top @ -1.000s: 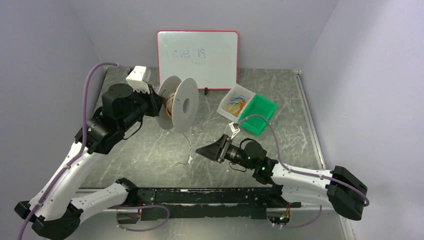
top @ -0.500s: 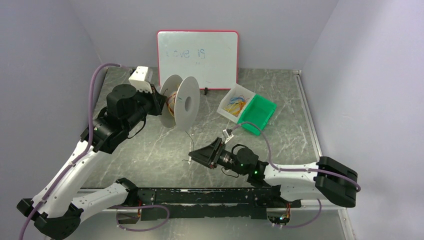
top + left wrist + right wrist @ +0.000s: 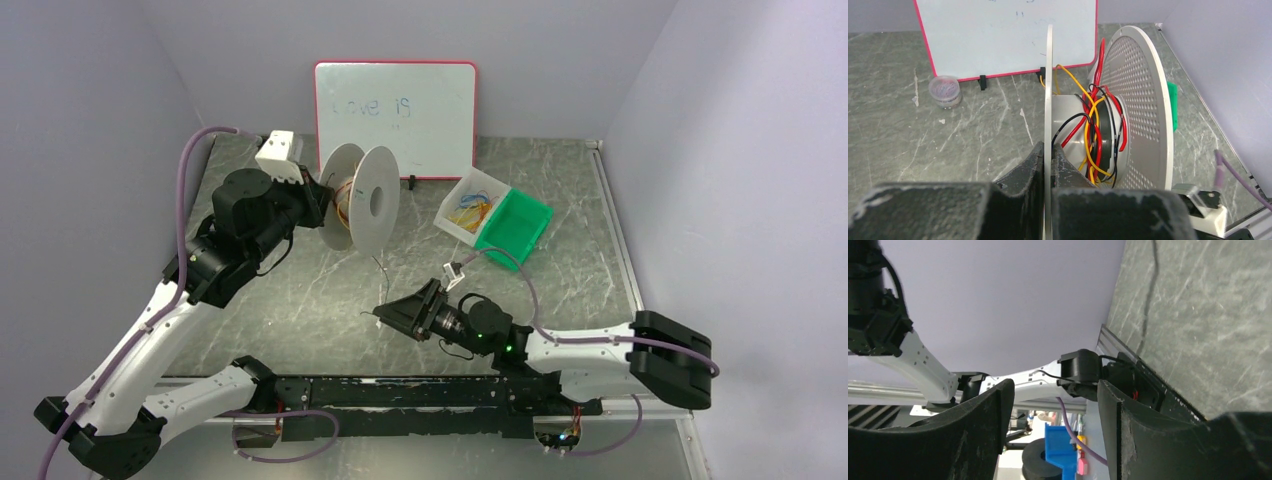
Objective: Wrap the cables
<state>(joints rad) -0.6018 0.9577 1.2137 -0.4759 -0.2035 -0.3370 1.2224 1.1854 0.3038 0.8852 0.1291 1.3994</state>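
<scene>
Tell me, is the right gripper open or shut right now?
Open: the right gripper has its fingers well apart in the wrist view, with nothing held between them.

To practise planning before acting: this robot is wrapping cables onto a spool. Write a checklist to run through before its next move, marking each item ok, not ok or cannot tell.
1. Grip of left gripper on the spool flange: ok.
2. Wound cables tight on the hub: not ok, loops stand loose.
3. Jaws of right gripper open with nothing between: ok.
4. The loose strand hangs from the spool to the table: ok.
5. Strand end lined up between the right fingers: cannot tell.
</scene>
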